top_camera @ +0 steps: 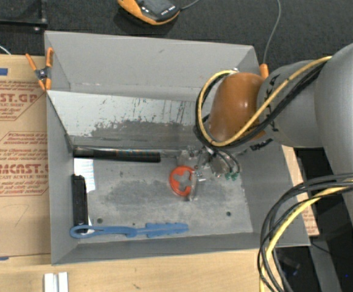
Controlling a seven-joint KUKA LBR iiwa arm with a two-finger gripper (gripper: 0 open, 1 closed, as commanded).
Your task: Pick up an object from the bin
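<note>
Down at the floor of the grey bin (134, 72) stands the pincer (193, 176), with a blue brush-like tool (131, 230), a black rod (117, 155) and a short black bar (79, 199) well apart from it, toward the view's left. Smallest, an orange-red ring-like piece (178, 181) lies just beside its tip, perhaps touching; whether the pincer is released or clenched cannot be told. By this judgement the grasp is unconfirmed and the lift is still to do.

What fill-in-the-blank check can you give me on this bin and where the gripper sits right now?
1. The gripper is low, on the view's ____ side of the small orange-red ring-like piece.
2. The long plastic toothbrush-shaped tool along the near wall is ____.
3. The short black rectangular bar lies by the view's ____ wall of the grey metal bin.
4. The long thin rod at the foot of the far wall is ____.
Missing words: right; blue; left; black.
</note>
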